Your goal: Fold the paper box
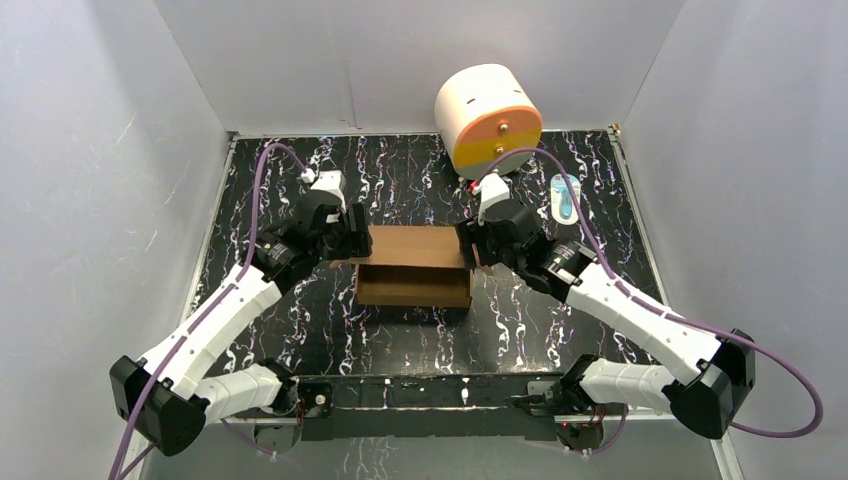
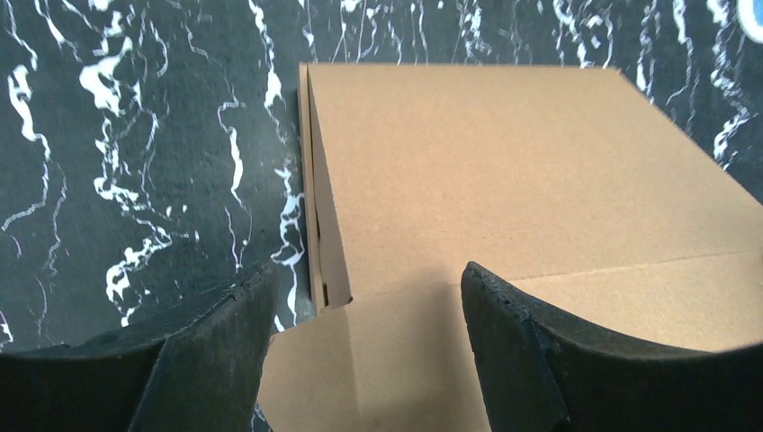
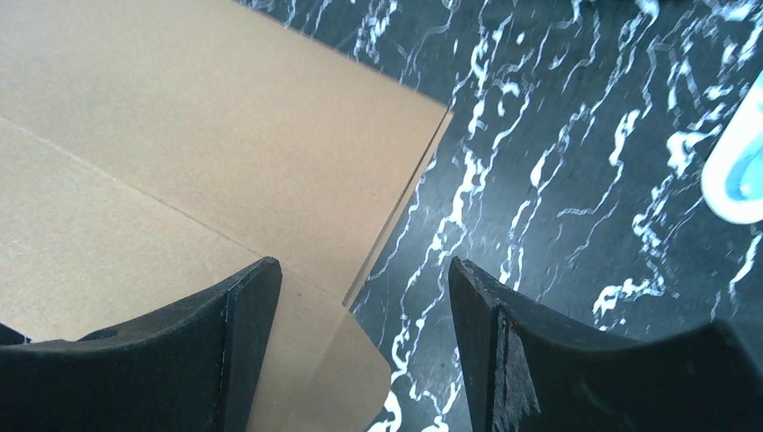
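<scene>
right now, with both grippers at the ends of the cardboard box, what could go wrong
The left gripper and right gripper are both open, gripping nothing, so an uneven push could slide or twist the paper box. The rounded side flap sits off-centre under the right gripper and might buckle instead of folding. The small blue and white object lies near the right arm and could be knocked.

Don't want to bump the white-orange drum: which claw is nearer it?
Right. The right claw is at the paper box's right end, in front of the drum; the left claw at its left end.
</scene>
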`<state>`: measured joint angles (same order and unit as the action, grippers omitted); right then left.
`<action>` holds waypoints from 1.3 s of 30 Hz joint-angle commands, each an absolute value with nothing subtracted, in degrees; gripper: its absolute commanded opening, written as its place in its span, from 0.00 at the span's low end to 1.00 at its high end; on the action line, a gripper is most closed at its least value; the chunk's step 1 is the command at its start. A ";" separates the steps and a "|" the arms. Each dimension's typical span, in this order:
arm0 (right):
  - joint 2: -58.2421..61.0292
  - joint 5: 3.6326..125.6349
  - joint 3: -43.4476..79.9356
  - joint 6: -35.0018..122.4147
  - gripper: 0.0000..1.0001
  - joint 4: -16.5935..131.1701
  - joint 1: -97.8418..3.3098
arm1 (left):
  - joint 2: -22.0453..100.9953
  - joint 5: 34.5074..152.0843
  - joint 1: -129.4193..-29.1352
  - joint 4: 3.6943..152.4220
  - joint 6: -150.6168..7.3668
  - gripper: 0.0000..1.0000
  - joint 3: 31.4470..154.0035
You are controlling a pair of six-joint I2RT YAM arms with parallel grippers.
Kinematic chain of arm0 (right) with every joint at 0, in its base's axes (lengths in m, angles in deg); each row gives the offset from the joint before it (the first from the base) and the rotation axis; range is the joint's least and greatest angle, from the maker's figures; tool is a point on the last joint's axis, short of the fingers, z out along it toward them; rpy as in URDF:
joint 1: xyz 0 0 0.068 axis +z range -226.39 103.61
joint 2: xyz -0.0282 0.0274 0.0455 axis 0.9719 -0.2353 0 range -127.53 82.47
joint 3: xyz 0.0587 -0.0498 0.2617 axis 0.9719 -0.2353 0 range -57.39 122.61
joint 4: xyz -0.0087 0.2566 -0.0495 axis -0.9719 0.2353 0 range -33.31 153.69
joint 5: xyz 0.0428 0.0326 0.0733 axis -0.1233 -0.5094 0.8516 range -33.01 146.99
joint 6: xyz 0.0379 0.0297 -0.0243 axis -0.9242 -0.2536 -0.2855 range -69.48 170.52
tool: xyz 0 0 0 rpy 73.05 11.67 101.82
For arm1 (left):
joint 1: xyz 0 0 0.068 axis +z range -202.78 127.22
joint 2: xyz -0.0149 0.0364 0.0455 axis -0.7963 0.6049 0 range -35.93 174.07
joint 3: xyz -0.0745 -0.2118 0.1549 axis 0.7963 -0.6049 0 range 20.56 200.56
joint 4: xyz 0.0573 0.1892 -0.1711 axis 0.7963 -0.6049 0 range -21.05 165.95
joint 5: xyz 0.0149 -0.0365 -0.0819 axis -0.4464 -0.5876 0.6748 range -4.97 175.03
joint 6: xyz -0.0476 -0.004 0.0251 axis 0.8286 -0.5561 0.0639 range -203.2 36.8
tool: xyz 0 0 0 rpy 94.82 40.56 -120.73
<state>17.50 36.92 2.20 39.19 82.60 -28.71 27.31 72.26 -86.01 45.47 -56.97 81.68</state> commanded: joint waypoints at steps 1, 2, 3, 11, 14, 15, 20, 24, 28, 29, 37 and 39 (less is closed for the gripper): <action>19.67 39.29 -2.18 35.33 0.77 78.94 -28.80 | 24.84 74.59 -86.09 44.79 -54.24 0.71 77.08; 20.04 39.53 -3.51 34.65 0.76 77.78 -28.83 | 24.42 75.09 -86.09 45.20 -53.56 0.70 75.74; 20.38 39.91 -5.11 34.20 0.75 76.47 -28.80 | 24.06 75.70 -86.09 45.84 -52.86 0.70 74.49; 20.52 41.83 -14.18 31.64 0.73 67.72 -28.85 | 20.66 74.81 -86.09 49.38 -48.76 0.70 65.56; 20.51 41.92 -16.84 31.46 0.71 65.17 -28.93 | 19.52 73.07 -86.09 50.36 -47.74 0.70 63.26; 20.51 42.23 -17.67 31.45 0.71 64.32 -28.93 | 19.45 73.11 -86.09 50.84 -47.39 0.70 62.62; 20.42 43.36 -21.59 31.18 0.70 60.81 -28.98 | 20.67 74.12 -86.09 54.38 -45.59 0.71 59.42; 20.59 43.44 -24.24 30.95 0.69 59.22 -29.11 | 21.64 72.76 -86.09 56.16 -44.53 0.71 56.60; 20.73 43.44 -25.85 30.92 0.69 58.27 -29.35 | 22.52 72.45 -86.09 57.64 -43.49 0.71 54.15; 20.69 43.45 -26.22 30.99 0.69 57.93 -29.43 | 22.86 72.46 -86.09 57.91 -43.24 0.70 53.65; 19.11 43.60 -30.34 30.30 0.68 54.06 -30.57 | 23.75 70.98 -86.09 60.23 -41.55 0.70 49.90; 18.64 43.91 -31.41 29.43 0.67 53.42 -30.84 | 23.54 70.97 -86.09 60.56 -41.10 0.70 48.98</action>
